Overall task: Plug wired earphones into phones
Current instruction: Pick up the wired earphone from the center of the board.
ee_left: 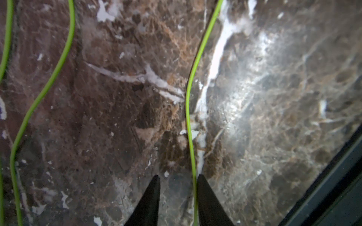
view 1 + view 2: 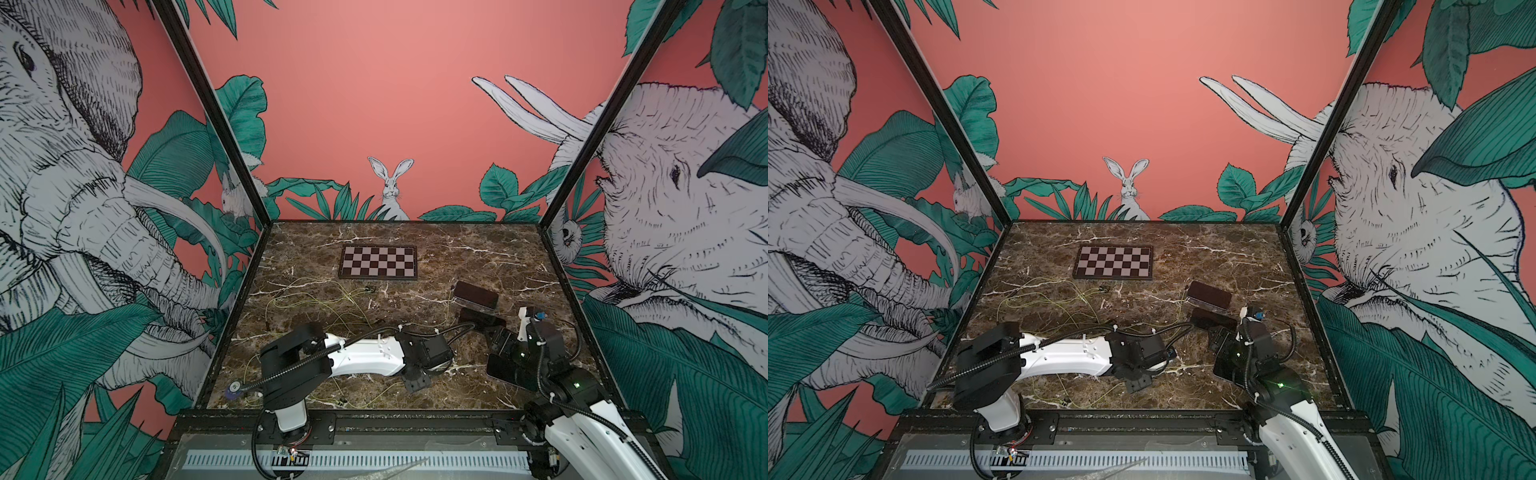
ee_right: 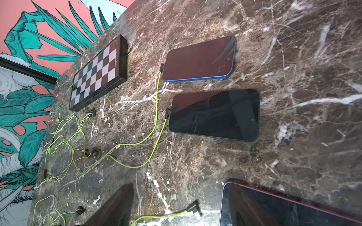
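Observation:
Three phones lie at the table's right. The blue-edged phone (image 3: 199, 58) and the black phone (image 3: 214, 115) each have a dark plug in their end with a yellow-green earphone cord (image 3: 156, 101) running off it. The red-edged phone (image 3: 284, 207) has no plug in it. A loose plug (image 3: 194, 210) with a pale tip lies beside it, between the fingers of my open right gripper (image 3: 181, 187). My left gripper (image 1: 178, 176) hangs low over the marble with a gap between its fingertips. A cord (image 1: 189, 109) runs through that gap along one finger.
A black-and-white checkerboard plate (image 2: 378, 262) lies at the back middle. Loose earphone cords and dark earbuds (image 3: 91, 113) sprawl over the left middle of the table (image 2: 316, 299). The black frame edge (image 1: 333, 185) is close to the left gripper.

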